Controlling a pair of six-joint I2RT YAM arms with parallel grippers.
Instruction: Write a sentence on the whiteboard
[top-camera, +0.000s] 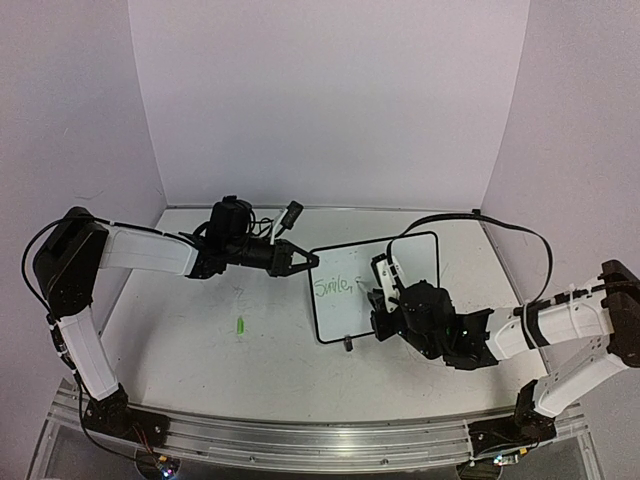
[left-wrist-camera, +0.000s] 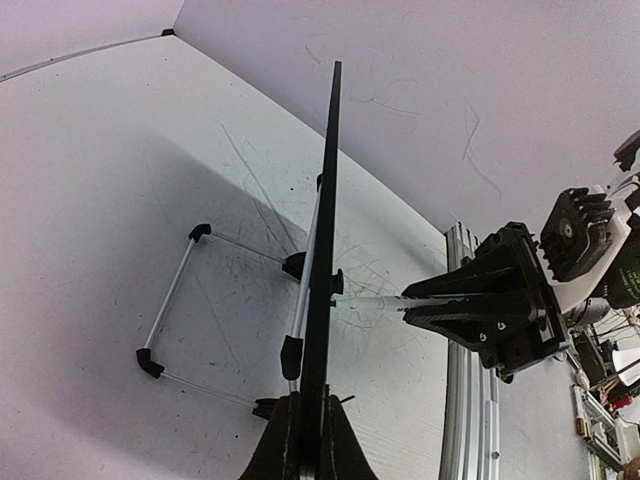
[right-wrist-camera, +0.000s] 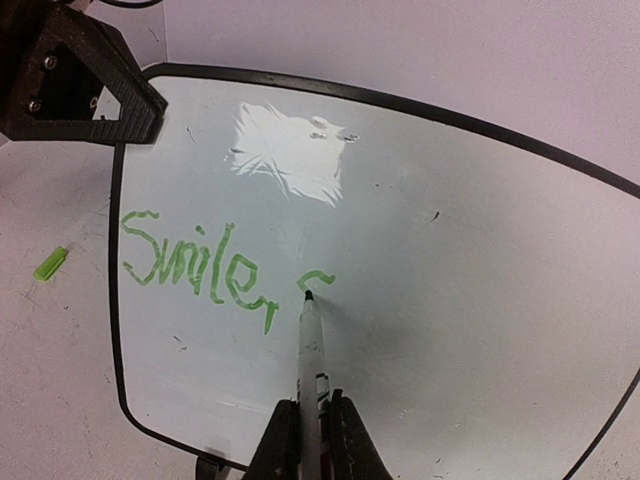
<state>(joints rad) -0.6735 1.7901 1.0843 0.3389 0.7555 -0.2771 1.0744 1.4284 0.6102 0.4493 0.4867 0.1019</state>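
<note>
The whiteboard (top-camera: 345, 318) stands tilted at mid-table, black-framed, and appears edge-on in the left wrist view (left-wrist-camera: 327, 200). My left gripper (top-camera: 312, 262) is shut on its upper left edge (left-wrist-camera: 308, 440). Green writing, the sentence (right-wrist-camera: 190, 265), reads "Smile," followed by a short curved stroke (right-wrist-camera: 318, 278). My right gripper (right-wrist-camera: 312, 430) is shut on a white marker (right-wrist-camera: 310, 345), whose tip touches the board (right-wrist-camera: 450, 250) just under that stroke. From above, the right gripper (top-camera: 385, 292) sits in front of the board's middle.
A small green marker cap (top-camera: 241, 325) lies on the table left of the board, also in the right wrist view (right-wrist-camera: 50, 262). The board's wire stand (left-wrist-camera: 170, 290) rests behind it. Faint grey scribbles mark the tabletop. An aluminium rail (top-camera: 300, 440) runs along the near edge.
</note>
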